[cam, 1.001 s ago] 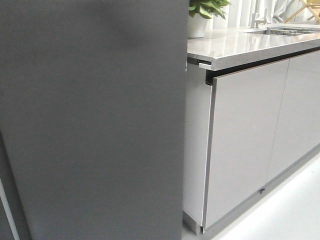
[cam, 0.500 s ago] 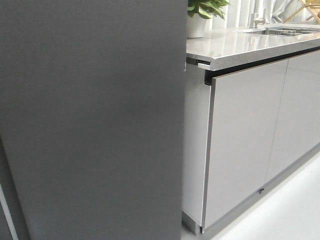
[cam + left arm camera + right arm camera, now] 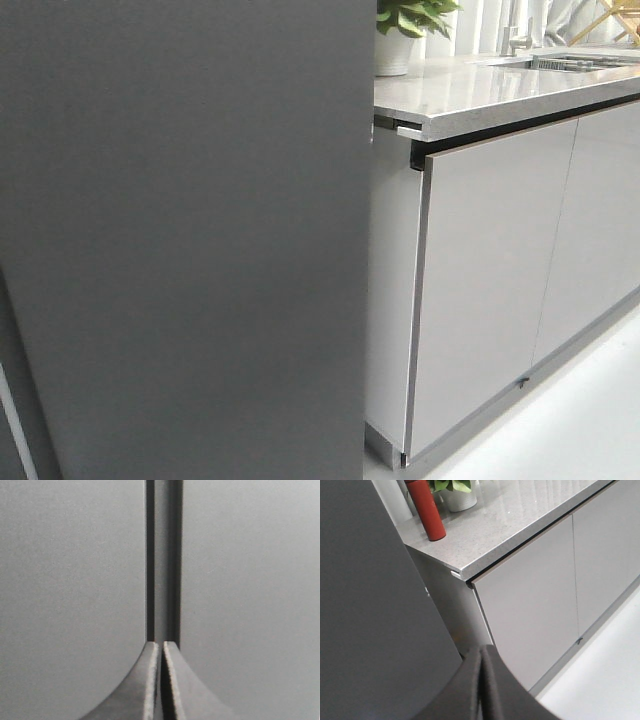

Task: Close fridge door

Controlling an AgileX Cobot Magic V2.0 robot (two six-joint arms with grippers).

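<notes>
Filling the left half of the front view, the fridge door (image 3: 180, 240) is showing only its matte dark grey outer face, with its right edge running straight down beside the pale side panel of the cabinet doors (image 3: 500, 290) under the stone countertop (image 3: 480, 90). A second ago that edge was sitting in nearly the same place, shifting only a trace between pictures, so the door is appearing to settle at or near shut rather than swinging on. A thin pale line is showing at the lower left corner, so I cannot say the panel is seated along its whole height. No arm is showing in this view.

In the left wrist view, the left gripper (image 3: 161, 645) is pointing its two fingers, pressed together and holding nothing, straight at a narrow dark seam between two flat grey panels. The tips are looking very close to that seam; whether they are touching it I cannot tell. This is reading as the last of a push with the closed fingertips.

In the right wrist view, the right gripper (image 3: 482, 652) is likewise hanging with its fingers closed on nothing, beside the door's dark face and apart from it. A red bottle (image 3: 426, 511) and a potted plant (image 3: 454, 490) are standing on the countertop, well away.
</notes>
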